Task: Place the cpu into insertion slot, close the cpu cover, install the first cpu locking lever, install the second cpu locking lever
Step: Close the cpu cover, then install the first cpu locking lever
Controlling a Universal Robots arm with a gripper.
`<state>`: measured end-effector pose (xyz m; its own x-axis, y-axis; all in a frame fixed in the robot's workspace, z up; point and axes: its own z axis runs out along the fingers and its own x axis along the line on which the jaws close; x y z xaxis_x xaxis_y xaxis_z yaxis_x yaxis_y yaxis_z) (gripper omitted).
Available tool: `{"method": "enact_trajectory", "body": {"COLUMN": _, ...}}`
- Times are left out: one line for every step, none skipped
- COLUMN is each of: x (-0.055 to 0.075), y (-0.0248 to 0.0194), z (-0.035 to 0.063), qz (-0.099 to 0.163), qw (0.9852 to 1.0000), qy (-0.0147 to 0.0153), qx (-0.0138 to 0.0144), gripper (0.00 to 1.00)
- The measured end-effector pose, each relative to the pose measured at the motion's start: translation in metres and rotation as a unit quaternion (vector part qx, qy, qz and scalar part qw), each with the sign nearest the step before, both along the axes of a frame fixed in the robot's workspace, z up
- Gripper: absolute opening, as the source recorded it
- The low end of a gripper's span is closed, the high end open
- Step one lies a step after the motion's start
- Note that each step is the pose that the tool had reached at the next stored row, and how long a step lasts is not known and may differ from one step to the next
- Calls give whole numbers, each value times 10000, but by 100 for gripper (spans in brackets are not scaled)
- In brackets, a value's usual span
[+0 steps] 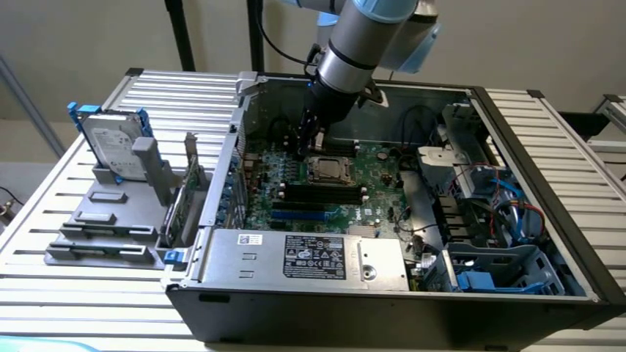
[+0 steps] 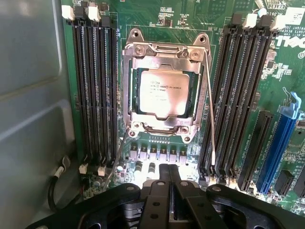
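One robot arm reaches into the open computer case (image 1: 391,312) on a slatted worktop (image 1: 69,293), its end effector (image 2: 165,171) clenched on nothing just beside the insertion slot (image 2: 135,112) in the green circuit board (image 2: 157,14). The cpu (image 2: 164,93) lies seated in that slot, the cpu cover (image 2: 164,53) down over its edges, a thin wire locking lever (image 2: 209,114) running along one side of the frame

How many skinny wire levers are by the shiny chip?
2. One lever runs along the cpu cover on the side nearer the blue slot. The other lever slants off the opposite corner, toward the pincer. I see no others.
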<state>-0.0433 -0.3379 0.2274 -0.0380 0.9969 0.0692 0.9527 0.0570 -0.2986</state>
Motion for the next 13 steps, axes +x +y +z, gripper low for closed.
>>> {"method": "enact_trajectory", "body": {"x": 0, "y": 0, "z": 0, "qz": 0, "qw": 10000, "qy": 0, "qx": 0, "gripper": 11}}
{"method": "enact_trajectory", "body": {"x": 0, "y": 0, "z": 0, "qz": 0, "qw": 10000, "qy": 0, "qx": 0, "gripper": 11}}
{"method": "enact_trajectory", "body": {"x": 0, "y": 0, "z": 0, "qz": 0, "qw": 10000, "qy": 0, "qx": 0, "gripper": 11}}
{"method": "enact_trajectory", "body": {"x": 0, "y": 0, "z": 0, "qz": 0, "qw": 10000, "qy": 0, "qx": 0, "gripper": 11}}
{"method": "enact_trajectory", "body": {"x": 0, "y": 0, "z": 0, "qz": 0, "qw": 10000, "qy": 0, "qx": 0, "gripper": 11}}
{"method": "enact_trajectory", "body": {"x": 0, "y": 0, "z": 0, "qz": 0, "qw": 10000, "qy": 0, "qx": -1, "gripper": 11}}
{"method": "enact_trajectory", "body": {"x": 0, "y": 0, "z": 0, "qz": 0, "qw": 10000, "qy": 0, "qx": -1, "gripper": 11}}
{"method": "enact_trajectory", "body": {"x": 0, "y": 0, "z": 1, "qz": 0, "qw": 10000, "qy": 0, "qx": 0, "gripper": 11}}
{"method": "enact_trajectory", "body": {"x": 0, "y": 0, "z": 0, "qz": 0, "qw": 10000, "qy": 0, "qx": 0, "gripper": 11}}
{"method": "enact_trajectory", "body": {"x": 0, "y": 0, "z": 0, "qz": 0, "qw": 10000, "qy": 0, "qx": 0, "gripper": 11}}
{"method": "enact_trajectory", "body": {"x": 0, "y": 0, "z": 0, "qz": 0, "qw": 10000, "qy": 0, "qx": 0, "gripper": 11}}
{"method": "enact_trajectory", "body": {"x": 0, "y": 0, "z": 0, "qz": 0, "qw": 10000, "qy": 0, "qx": -1, "gripper": 11}}
{"method": "enact_trajectory", "body": {"x": -1, "y": 0, "z": 0, "qz": -1, "qw": 10000, "qy": 0, "qx": 0, "gripper": 11}}
